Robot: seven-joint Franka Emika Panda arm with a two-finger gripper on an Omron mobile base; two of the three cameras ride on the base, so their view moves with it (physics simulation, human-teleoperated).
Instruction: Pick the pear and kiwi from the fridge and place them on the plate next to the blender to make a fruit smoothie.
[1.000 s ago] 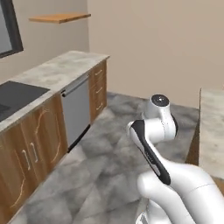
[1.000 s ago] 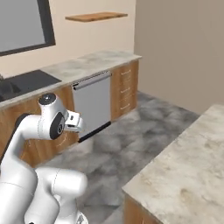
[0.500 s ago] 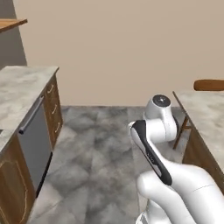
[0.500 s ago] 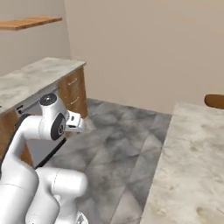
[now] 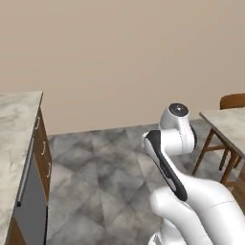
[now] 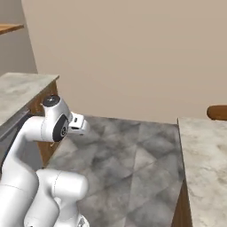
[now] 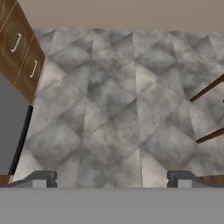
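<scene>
1. A plain beige wall (image 5: 119,52) runs right across the back, meeting the floor in both base views and along the top of the hand view.
2. The floor (image 7: 118,109) is grey marbled tile, wide open between the counters, and the hand camera looks straight down onto it.
3. The white arm (image 5: 186,201) rises folded from the lower right of the left base view and the lower left of the right base view, its dark-capped wrist joint (image 6: 55,126) up high.
4. On the left there is a stone-topped counter (image 5: 14,143) with brown wooden drawers (image 7: 22,48) carrying small pale handles. Just beside them sits a grey dishwasher (image 7: 11,127) with a dark bar handle.
5. On the right there is another marbled counter (image 6: 204,168), seen from the right base view, near the arm but apart from it.
6. A brown wooden chair (image 5: 225,129) stands at the far end of that counter; its thin dark legs cross the right edge of the hand view.
7. A wooden shelf (image 6: 9,28) peeks in at the top left of the right base view.
8. The gripper (image 7: 111,177) has its two dark tips far apart at the bottom corners of the hand view, spread wide with bare floor between them, gripping nothing.
9. The fridge, pear, kiwi, plate and blender: I cannot tell where they are from these views.
</scene>
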